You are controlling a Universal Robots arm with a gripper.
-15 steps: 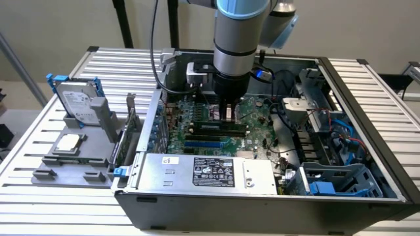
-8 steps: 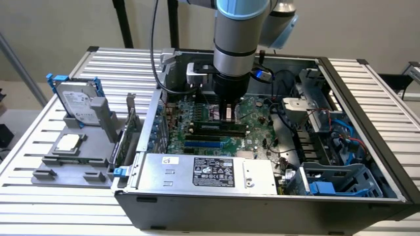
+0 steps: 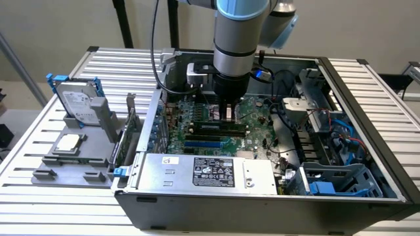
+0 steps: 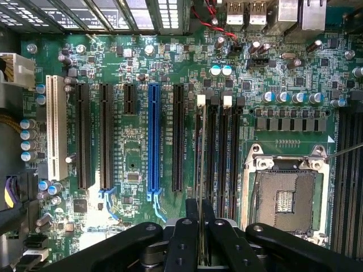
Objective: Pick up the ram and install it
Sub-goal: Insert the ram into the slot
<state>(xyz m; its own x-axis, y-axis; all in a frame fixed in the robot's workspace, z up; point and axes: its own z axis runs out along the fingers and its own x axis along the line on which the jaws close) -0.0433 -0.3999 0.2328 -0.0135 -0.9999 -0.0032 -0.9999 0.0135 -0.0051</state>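
Slatted aluminium forms the bench (image 3: 39,196), on which an open computer case (image 3: 262,209) lies on its side — its green motherboard (image 4: 136,164) is exposed to the arm. At the exterior view's left a grey fixture (image 3: 72,162) is seen, with a hard drive (image 3: 74,104) in blue rails stood upright in it and a square silver processor (image 3: 68,143) laid flat. The power supply (image 3: 210,172) is set along the near edge of the case. Above the memory slots (image 4: 224,147) the gripper (image 4: 200,226) is held, closed on the ram (image 4: 200,170) — the stick is seen edge-on, standing upright between the fingers (image 4: 182,238) and lined up with a black slot beside the open processor socket (image 4: 286,198).
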